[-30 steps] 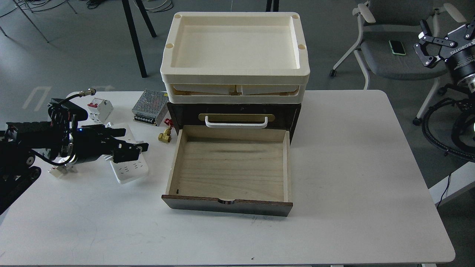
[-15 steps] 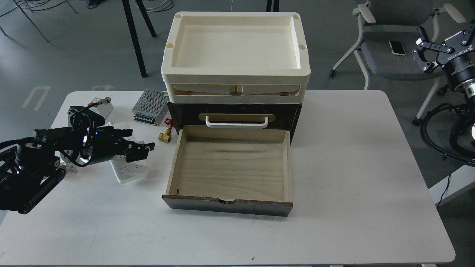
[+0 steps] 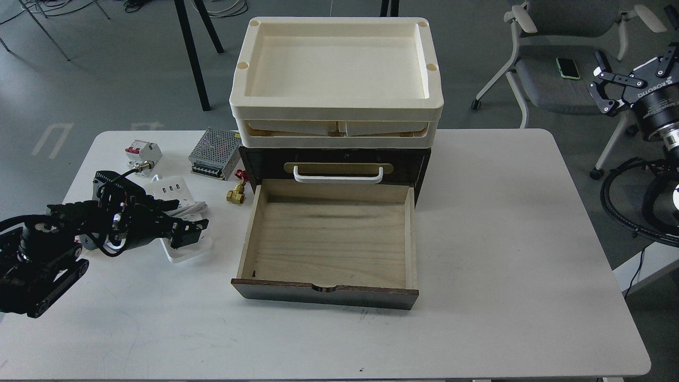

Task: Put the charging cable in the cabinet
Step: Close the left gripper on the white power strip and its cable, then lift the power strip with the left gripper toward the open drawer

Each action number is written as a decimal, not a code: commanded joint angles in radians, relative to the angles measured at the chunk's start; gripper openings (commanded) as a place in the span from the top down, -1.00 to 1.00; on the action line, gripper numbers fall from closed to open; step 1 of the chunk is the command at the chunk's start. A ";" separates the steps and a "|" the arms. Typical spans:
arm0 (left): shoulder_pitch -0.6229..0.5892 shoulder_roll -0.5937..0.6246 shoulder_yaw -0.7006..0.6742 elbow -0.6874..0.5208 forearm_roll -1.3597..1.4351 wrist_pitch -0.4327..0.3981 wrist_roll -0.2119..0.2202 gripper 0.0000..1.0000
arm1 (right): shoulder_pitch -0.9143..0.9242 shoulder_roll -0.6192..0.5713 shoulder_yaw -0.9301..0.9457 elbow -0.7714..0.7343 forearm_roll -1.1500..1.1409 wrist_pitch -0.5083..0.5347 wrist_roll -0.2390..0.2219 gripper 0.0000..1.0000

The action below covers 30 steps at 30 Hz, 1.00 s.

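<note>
Wide bare bench point(image 3: 504, 265) across the right half and lower part of the frame. Drawer point(image 3: 329, 239) pulled out toward the frame bottom from the dark cabinet point(image 3: 334, 159) at centre, pale interior exposed, left wall near the power strip. Cream trays point(image 3: 337, 74) stacked on top, white handle point(image 3: 338, 174) on the front above the drawer.

Left arm entering low from the left edge, lying nearly flat over the bench, pointing right toward the drawer. Left tool point(image 3: 188, 233) down over the power strip point(image 3: 177, 212); fingers dark and overlapping the white body, cannot tell whether clenched or released. Right tool point(image 3: 610, 87) held high at the upper right edge, off the bench beside a grey chair point(image 3: 562, 79), fingers spread apart, holding nothing.

Power strip at left centre of the frame, on the bench left of the drawer: flat white strip, USB ports visible at its upper end, lower end poking out beneath the tool. Mesh power-supply box point(image 3: 215, 154) and circuit breaker point(image 3: 142, 154) just above it, small brass fitting point(image 3: 236, 195) to its right.
</note>
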<state>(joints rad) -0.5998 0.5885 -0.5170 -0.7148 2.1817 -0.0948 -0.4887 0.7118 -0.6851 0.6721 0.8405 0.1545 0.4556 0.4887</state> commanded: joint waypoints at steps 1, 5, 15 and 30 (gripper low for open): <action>0.000 -0.001 0.003 0.003 0.000 0.001 0.000 -0.28 | -0.009 0.002 0.001 0.000 0.000 0.000 0.000 -1.00; 0.002 -0.001 0.021 0.020 0.000 0.003 0.000 -0.07 | -0.017 0.002 0.003 -0.001 0.000 0.000 0.000 -1.00; -0.005 0.005 0.028 0.054 0.000 0.066 0.000 0.97 | -0.032 0.002 0.014 -0.006 0.000 0.000 0.000 -1.00; -0.032 0.377 0.025 -0.374 -0.123 -0.054 0.000 1.00 | -0.064 -0.001 0.046 -0.006 0.002 0.000 0.000 -1.00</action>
<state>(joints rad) -0.6302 0.8259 -0.4920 -0.9328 2.1586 -0.0820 -0.4887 0.6590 -0.6856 0.7023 0.8334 0.1565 0.4556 0.4887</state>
